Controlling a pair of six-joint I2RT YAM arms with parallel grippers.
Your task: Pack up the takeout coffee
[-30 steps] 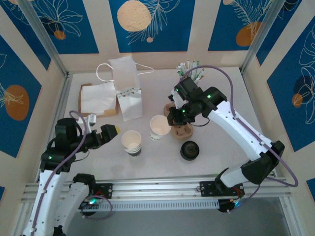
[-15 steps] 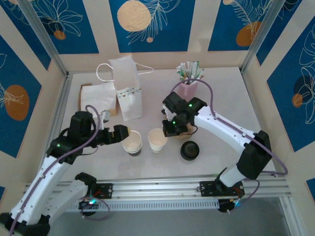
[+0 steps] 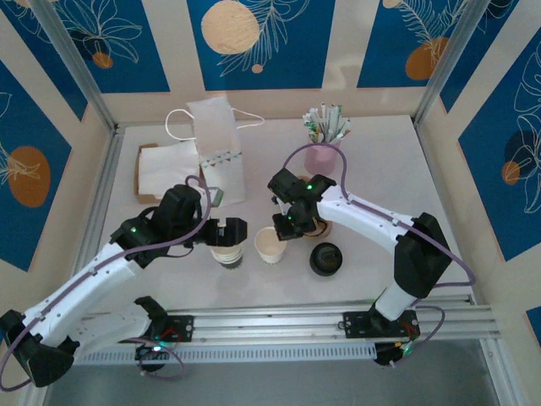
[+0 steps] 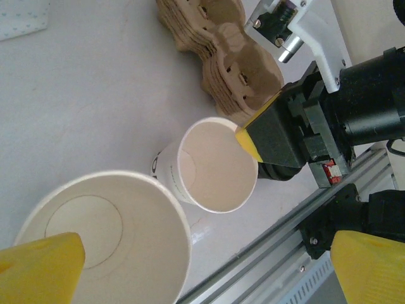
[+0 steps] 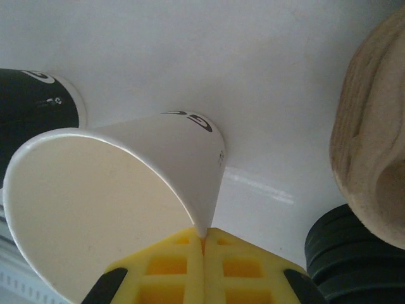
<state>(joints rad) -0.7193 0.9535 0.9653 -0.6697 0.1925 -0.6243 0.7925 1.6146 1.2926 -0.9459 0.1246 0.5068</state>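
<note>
Your right tool is clenched on the rim of the single paper cup; both yellow pads press together with the rim's edge nipped between them. This cup is open-mouthed and pale inside, with a dark printed mark low on its wall; it sits about midway along the counter, closer to the near edge than to the far one; whether its base rests flat on the surface you cannot tell.

Your left tool is released, its yellow fingers spread wide; one finger overlaps the rim of the top cup in the stack of cups; the other hangs well off to the side, above the rail at the near edge. Seen from above, this tool hovers over the stack, which stands just left of the single paper cup.

Just behind the held cup, and slightly right of it, lies the brown pulp carrier. The stack of black lids is to the cup's right, toward the near edge. The pink holder of stirrers stands by the far edge, right of centre. The white paper bag stands upright left of centre, toward the far edge. The napkins on a brown box lie beside the bag, toward the far left corner.
</note>
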